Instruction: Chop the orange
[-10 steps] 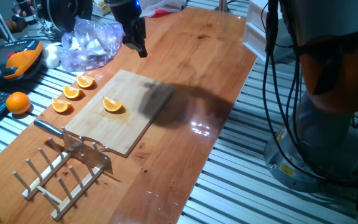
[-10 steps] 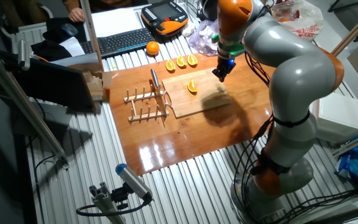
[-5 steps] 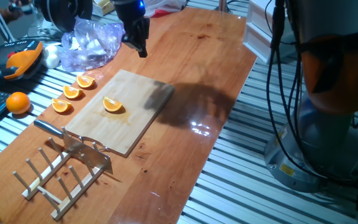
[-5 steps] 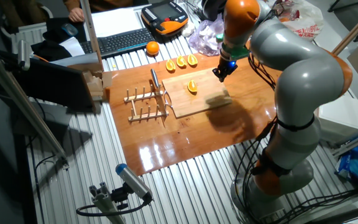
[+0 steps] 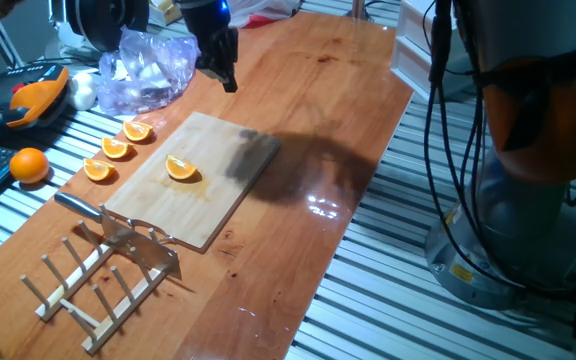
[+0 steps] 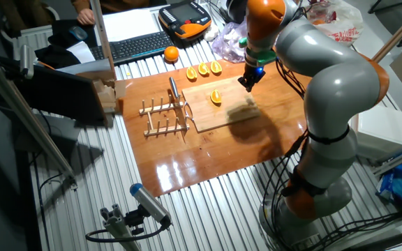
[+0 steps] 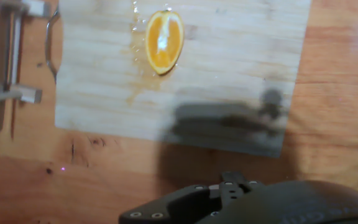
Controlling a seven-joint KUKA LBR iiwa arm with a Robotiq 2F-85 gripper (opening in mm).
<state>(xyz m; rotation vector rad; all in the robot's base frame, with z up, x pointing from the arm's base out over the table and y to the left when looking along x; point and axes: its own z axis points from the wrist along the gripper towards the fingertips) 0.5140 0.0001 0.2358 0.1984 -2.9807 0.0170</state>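
1. The orange, a single wedge, lay flesh-up on the wooden cutting board, toward the board's left half in one fixed view. In the hand view the wedge sat near the top of the frame, with a wet juice stain on the board beneath and beside it.
2. The gripper hung above the tabletop, past the far corner of the board, well apart from the wedge and touching nothing. The other fixed view showed it likewise raised beside the board's edge.
3. The fingers carried nothing; they were closed. The hand view showed only a dark part of the hand housing at the bottom edge.
4. A shadow fell across the right part of the board.
5. Three more orange wedges lay in a row on the tabletop just left of the board; a whole orange sat further left, off the wood.
6. A knife rested near the board's front-left corner, in a wooden rack of upright pegs.
7. A crumpled clear plastic bag lay behind the row of wedges.
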